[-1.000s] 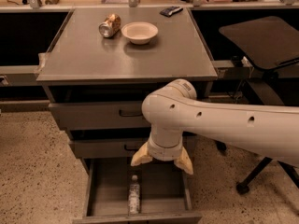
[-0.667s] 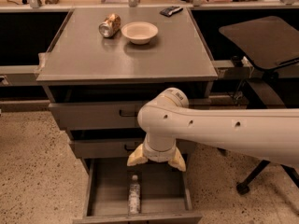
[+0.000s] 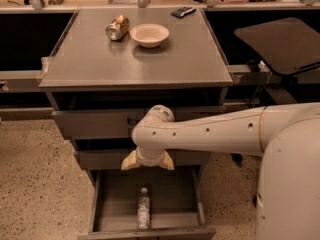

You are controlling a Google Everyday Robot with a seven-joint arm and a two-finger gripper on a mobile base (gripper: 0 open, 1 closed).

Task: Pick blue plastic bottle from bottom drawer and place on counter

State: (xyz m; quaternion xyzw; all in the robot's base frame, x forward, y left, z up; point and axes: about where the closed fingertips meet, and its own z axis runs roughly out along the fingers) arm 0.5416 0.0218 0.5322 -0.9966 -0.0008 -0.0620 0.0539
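The blue plastic bottle [image 3: 144, 208], slim and clear with a white cap, lies on the floor of the open bottom drawer [image 3: 115, 204], cap pointing away from me. My gripper [image 3: 148, 162] hangs above the drawer's back part, over the bottle's cap end, with its two tan fingers [image 3: 131, 161] spread apart and nothing between them. The white arm reaches in from the right. The grey counter [image 3: 100, 59] tops the cabinet above.
A gold-brown can [image 3: 117, 27] on its side and a cream bowl [image 3: 149, 34] rest on the counter's far part, with a dark flat item [image 3: 183, 12] at its back edge. A dark office chair [image 3: 280, 41] stands right. Two upper drawers [image 3: 95, 123] are shut.
The arm has swung left and the gripper has shifted left above the drawer, now over the bottle's cap end. The bottle has not moved.
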